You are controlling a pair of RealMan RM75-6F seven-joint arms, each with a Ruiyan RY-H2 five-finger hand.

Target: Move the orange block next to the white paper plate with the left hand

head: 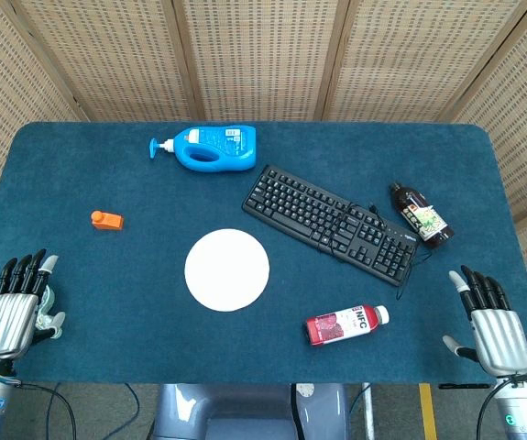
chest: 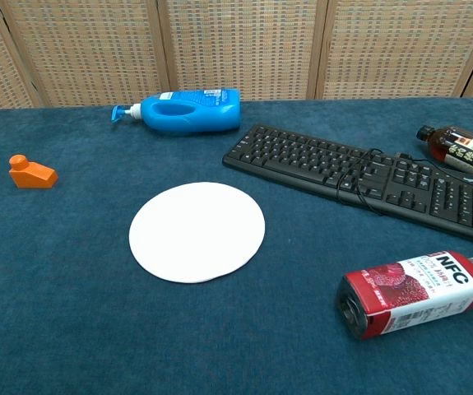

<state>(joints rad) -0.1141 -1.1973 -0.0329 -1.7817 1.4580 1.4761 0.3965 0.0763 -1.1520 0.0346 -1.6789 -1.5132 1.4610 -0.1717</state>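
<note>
Woven rattan screens [head: 263, 55] stand behind a table [head: 80, 302] covered in dark blue cloth. Near the table's middle lies the plate [head: 227, 269], white, round and flat. The block [head: 106, 219], small and orange with a stud on top, sits well apart from the plate, toward the left side of the table; the chest view shows it alone on the cloth with nothing touching it.

At the near left corner the left hand [head: 14, 312] is held palm down above the cloth, fingers apart and pointing away from the robot, holding nothing. At the near right corner the right hand [head: 492, 323] is held the same way, fingers spread, empty. Neither hand shows in the chest view.

At the far side a blue pump bottle [head: 210, 147] lies on its side. A black keyboard [head: 329, 221] runs diagonally right of the plate, its cable trailing over the keys. Beyond its right end lies a dark bottle [head: 421, 215], and near the front edge a red juice bottle [head: 345, 324] lies on its side.
</note>
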